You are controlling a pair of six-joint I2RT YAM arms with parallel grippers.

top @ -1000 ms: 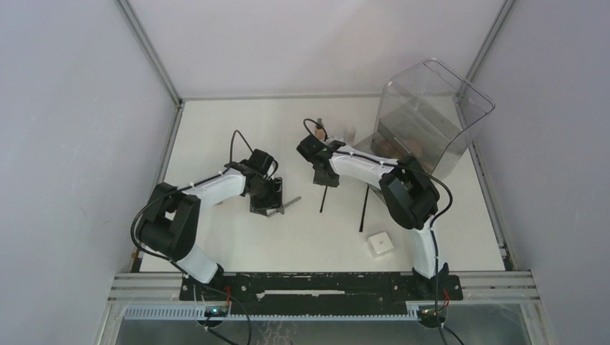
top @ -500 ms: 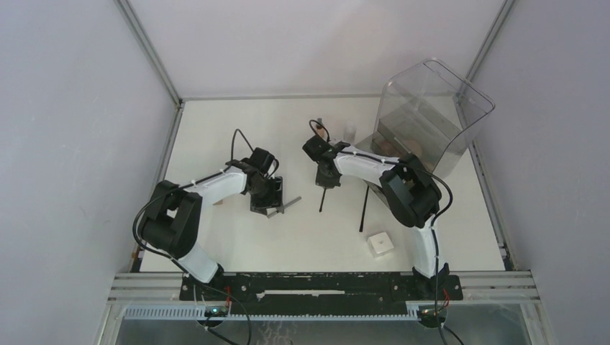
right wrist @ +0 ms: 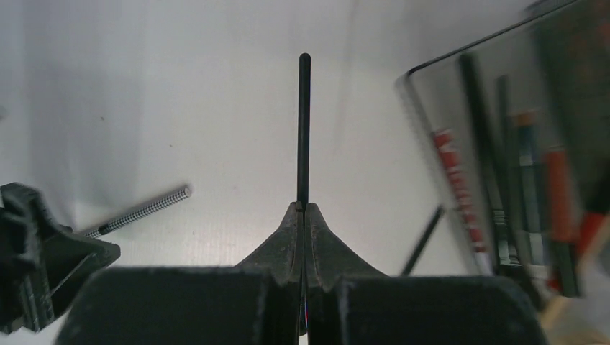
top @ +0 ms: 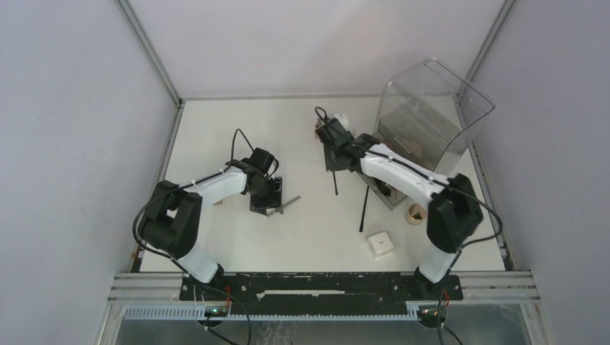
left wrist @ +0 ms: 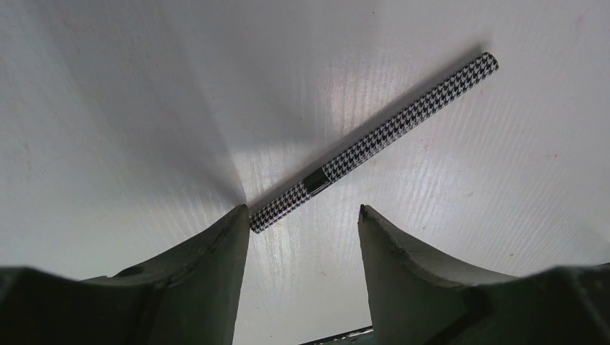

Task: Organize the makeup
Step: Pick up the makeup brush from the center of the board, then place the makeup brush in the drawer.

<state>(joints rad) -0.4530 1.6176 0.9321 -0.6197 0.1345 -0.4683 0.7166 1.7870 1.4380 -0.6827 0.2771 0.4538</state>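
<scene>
My right gripper [right wrist: 304, 208] is shut on a thin black makeup pencil [right wrist: 304, 129] that sticks straight out past the fingertips. In the top view this gripper [top: 332, 165] holds the pencil [top: 334, 183] above the table, left of the clear bin. My left gripper [left wrist: 302, 219] is open and low over the table. A houndstooth-patterned pencil [left wrist: 388, 129] lies flat with its near end beside the left finger [left wrist: 216, 273]. In the top view the left gripper [top: 266, 203] has that pencil [top: 291, 203] just to its right.
A big clear bin [top: 431, 93] at the back right holds several pencils and sticks [right wrist: 503, 180]. A second black pencil [top: 364, 205] lies by the bin. A white box [top: 379, 244] and a round tan puff [top: 416, 212] sit front right. A small tan item [top: 340, 118] stands behind the right wrist.
My right gripper has carried the black pencil back and to the right, toward the bin, and the right arm has stretched out, uncovering the puff. The left arm has not moved.
</scene>
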